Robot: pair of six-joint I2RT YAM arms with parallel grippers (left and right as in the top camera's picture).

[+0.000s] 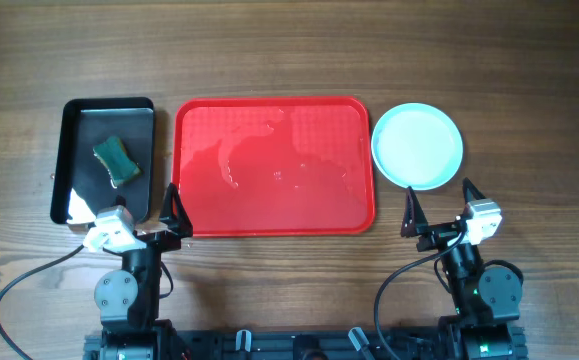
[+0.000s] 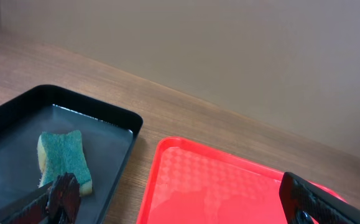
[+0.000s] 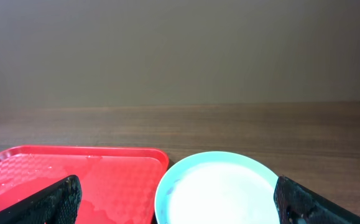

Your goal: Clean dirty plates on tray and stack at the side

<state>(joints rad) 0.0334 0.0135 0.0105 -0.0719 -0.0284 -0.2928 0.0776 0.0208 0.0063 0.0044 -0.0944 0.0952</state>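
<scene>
red tray (image 1: pixel 309 210) in the middle of the counter (image 1: pixel 529 60), long axis left-right, plates (image 1: pixel 417 146) just beside its right end, left hand (image 2: pixel 183 202) and right hand (image 1: pixel 439 200) both spread wide and empty, by the near edge

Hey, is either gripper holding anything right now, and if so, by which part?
Nothing is held: the left gripper and the right gripper are both open and empty.

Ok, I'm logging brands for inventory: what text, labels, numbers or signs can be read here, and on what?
None: there is no readable text in any view. The red tray, the black tray, the sponge and the plate show no print, label or number.
</scene>
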